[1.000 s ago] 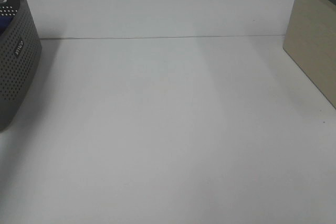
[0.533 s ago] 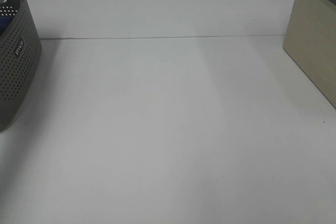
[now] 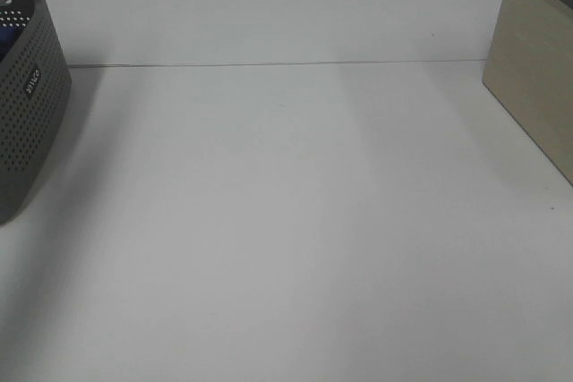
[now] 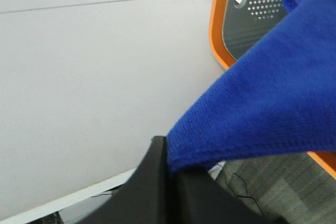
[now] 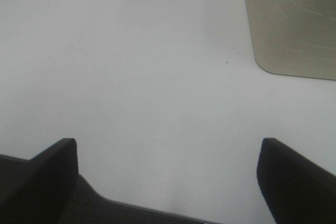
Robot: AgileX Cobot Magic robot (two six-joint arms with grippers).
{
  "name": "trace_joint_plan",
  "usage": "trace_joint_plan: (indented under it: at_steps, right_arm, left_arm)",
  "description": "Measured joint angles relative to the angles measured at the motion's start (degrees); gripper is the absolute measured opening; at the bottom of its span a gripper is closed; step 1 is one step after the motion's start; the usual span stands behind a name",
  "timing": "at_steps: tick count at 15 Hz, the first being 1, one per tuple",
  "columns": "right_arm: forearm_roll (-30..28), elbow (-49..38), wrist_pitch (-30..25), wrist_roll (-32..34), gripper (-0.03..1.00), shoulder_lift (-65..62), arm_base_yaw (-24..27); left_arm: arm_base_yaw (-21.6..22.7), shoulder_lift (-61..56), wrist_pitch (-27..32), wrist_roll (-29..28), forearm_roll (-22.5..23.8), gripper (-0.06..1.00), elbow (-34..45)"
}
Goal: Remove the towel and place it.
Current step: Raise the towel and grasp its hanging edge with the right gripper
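The left gripper (image 4: 169,153) is pinched tight on an edge of the blue towel (image 4: 273,98). The towel hangs above the grey basket (image 3: 27,114) at the left edge of the tabletop (image 3: 286,221). The right gripper (image 5: 168,171) has its fingers wide apart over the tabletop, near the tan box (image 3: 537,87) at the right edge.

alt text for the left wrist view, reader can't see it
The left hand is shut on an edge of the blue towel, which leads back to a grey perforated basket with an orange rim. A white table lies beyond.
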State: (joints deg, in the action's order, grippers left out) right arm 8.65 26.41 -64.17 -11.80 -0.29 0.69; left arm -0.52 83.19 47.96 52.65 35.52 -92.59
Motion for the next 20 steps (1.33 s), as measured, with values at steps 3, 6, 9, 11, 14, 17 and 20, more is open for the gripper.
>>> trace_joint_plan:
  at_steps: [3,6,9,11,14,17,20]
  right_arm:
    - [0.97,0.11,0.46,-0.06,0.9,0.0,0.0]
    - [9.22,0.8,8.48,-5.39,0.9,4.76,0.0]
    - [28.19,0.97,19.25,-22.0,0.9,17.19,0.0]
    - [42.06,0.97,21.03,-35.7,0.9,25.55,0.0]
    - [65.66,0.97,21.14,-62.4,0.9,40.22,0.0]
    - [83.82,1.03,15.7,-87.03,0.9,53.23,0.0]
    - [89.73,4.98,3.72,-102.62,0.9,70.36,0.0]
  left_arm:
    - [-6.02,-0.52,0.11,-0.4,2.18,0.0,-3.21]
    - [-10.83,-0.57,0.06,-1.43,4.41,0.0,-7.16]
    - [-16.33,-0.52,-0.69,-1.43,5.5,0.0,-9.28]
    - [-19.08,0.23,-2.35,-1.43,5.79,0.0,-9.74]
    - [-23.66,2.18,-4.41,-1.49,5.84,0.0,-9.8]
    - [-26.41,3.9,-6.76,-1.66,5.9,0.0,-9.8]
    - [-28.99,5.61,-7.39,-3.72,5.9,0.0,-10.49]
